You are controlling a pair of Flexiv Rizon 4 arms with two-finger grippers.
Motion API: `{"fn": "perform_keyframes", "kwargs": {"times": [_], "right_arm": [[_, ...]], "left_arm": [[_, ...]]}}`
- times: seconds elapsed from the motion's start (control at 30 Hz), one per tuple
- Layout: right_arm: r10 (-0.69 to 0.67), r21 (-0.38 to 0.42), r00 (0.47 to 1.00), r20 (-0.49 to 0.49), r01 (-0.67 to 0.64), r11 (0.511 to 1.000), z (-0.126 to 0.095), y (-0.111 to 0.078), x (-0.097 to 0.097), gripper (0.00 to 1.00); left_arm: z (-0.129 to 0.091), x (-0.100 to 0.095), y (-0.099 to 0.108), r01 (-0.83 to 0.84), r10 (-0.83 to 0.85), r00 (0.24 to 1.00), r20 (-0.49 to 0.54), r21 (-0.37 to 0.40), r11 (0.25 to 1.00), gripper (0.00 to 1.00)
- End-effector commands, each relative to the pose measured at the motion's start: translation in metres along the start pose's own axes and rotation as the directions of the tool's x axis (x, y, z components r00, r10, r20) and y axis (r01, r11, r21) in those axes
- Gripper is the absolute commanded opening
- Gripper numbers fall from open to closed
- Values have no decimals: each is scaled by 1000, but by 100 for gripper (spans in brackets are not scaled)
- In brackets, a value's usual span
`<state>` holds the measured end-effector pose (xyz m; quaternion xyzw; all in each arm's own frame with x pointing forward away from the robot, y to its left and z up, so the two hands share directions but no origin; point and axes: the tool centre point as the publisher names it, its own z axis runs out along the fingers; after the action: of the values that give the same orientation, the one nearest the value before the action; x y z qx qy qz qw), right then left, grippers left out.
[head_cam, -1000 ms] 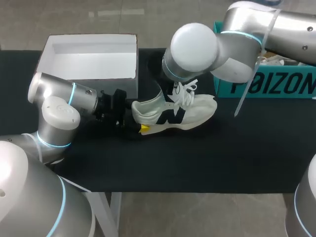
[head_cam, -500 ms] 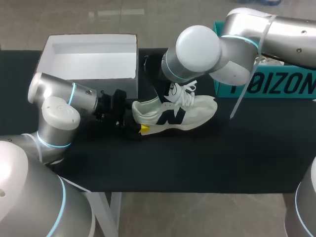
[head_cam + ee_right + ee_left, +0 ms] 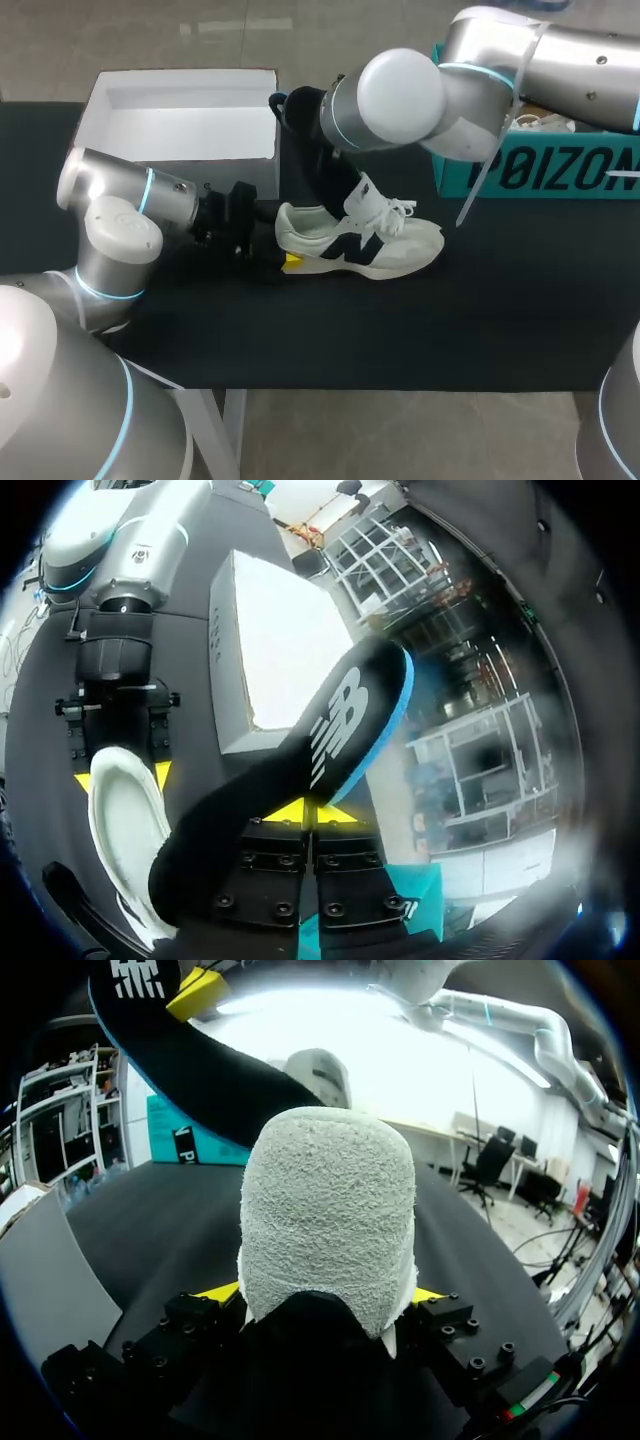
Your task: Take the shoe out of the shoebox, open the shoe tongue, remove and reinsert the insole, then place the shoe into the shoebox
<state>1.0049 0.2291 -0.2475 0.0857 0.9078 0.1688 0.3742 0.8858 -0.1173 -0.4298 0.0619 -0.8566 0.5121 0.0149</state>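
A white sneaker (image 3: 375, 245) with a dark side logo lies on its sole on the black table. My left gripper (image 3: 283, 252) grips its heel (image 3: 328, 1210), one yellow fingertip (image 3: 222, 1292) on each side. My right gripper (image 3: 310, 810) is shut on the middle of the black, blue-edged insole (image 3: 300, 750). The insole (image 3: 325, 175) slants up out of the shoe opening toward the right gripper (image 3: 298, 108) near the shoebox corner. The open white shoebox (image 3: 180, 110) stands at the back left with nothing in it.
A teal box (image 3: 545, 170) stands at the back right behind my right arm. The black table top (image 3: 400, 330) stretches bare in front of the shoe.
My right gripper rose and moved back-left, drawing the insole up out of the shoe. The shoe's toe dropped, so it now lies flat, slightly further right. The left arm kept still.
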Motion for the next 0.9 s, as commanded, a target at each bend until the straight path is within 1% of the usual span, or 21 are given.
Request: {"fn": "perform_keyframes", "kwargs": {"times": [0.03, 0.13, 0.17, 0.27, 0.33, 0.43, 0.6, 0.73, 0.83, 0.9], "right_arm": [[55, -39, 995, 88, -52, 998, -45, 0, -9, 0], [78, -74, 989, 126, -69, 995, -63, 8, -21, 0], [85, -77, 988, 129, -76, 994, -68, 9, -26, 0], [132, -121, 981, 140, -115, 986, -81, 14, -40, 0], [160, -142, 976, 148, -139, 980, -89, 16, -46, 0], [185, -161, 974, 127, -164, 973, -102, 20, -56, 0], [240, -210, 963, 118, -212, 954, -118, 23, -61, 0], [264, -249, 959, 108, -231, 941, -137, 32, -65, 0], [260, -246, 961, 88, -232, 941, -151, 37, -68, 0], [258, -229, 964, 71, -236, 944, -159, 36, -69, 0]], "left_arm": [[1, 0, 1, 0, 0, 1000, -2, -1, 1000, 0], [1, 0, 1, 0, 0, 1000, -2, -1, 1000, 0], [1, 0, 1, 0, 0, 1000, -2, -1, 1000, 0], [1, 0, 1, 0, 0, 1000, -2, -1, 1000, 0], [1, 0, 1, 0, 0, 1000, -2, -1, 1000, 0], [1, 0, 1, 0, 0, 1000, -2, -1, 1000, 0], [1, 0, 1, 0, 0, 1000, -2, -1, 1000, 0], [1, 0, 1, 0, 0, 1000, -2, -1, 1000, 0], [1, 0, 1, 0, 0, 1000, -2, -1, 1000, 0], [1, 0, 1, 0, 0, 1000, -2, -1, 1000, 0]]}}
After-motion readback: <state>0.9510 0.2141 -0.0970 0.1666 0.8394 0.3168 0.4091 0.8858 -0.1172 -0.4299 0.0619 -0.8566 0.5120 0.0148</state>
